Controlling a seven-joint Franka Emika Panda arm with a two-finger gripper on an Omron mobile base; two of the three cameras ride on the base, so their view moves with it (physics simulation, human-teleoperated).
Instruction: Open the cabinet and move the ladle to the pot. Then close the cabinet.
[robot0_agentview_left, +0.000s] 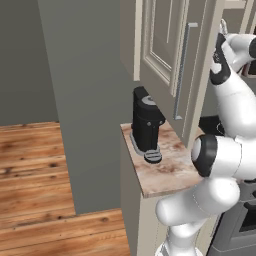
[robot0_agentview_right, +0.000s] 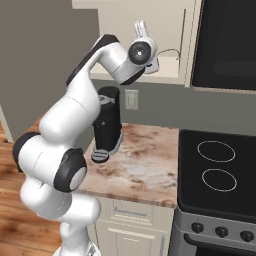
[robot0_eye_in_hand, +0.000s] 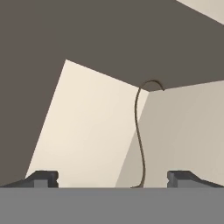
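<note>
The cabinet (robot0_agentview_right: 112, 30) stands open. Its cream door (robot0_agentview_left: 162, 45), with a long silver bar handle (robot0_agentview_left: 182, 70), is swung out toward the left. Inside lies the ladle (robot0_agentview_right: 171, 52), of which a thin curved handle with a hooked end shows. In the hand view the ladle handle (robot0_eye_in_hand: 140, 131) runs up between my two fingertips. My gripper (robot0_eye_in_hand: 112, 178) is open and reaches into the cabinet mouth (robot0_agentview_right: 141, 27), with nothing held. It also rises beside the door's edge (robot0_agentview_left: 221, 31). The pot is out of view.
A black coffee machine (robot0_agentview_left: 146, 125) stands on the marble counter (robot0_agentview_left: 167, 172) under the cabinet, close behind my arm (robot0_agentview_right: 107, 125). A black stove top (robot0_agentview_right: 217, 170) lies to the right, with a black microwave (robot0_agentview_right: 225, 45) above it. Wood floor lies to the left.
</note>
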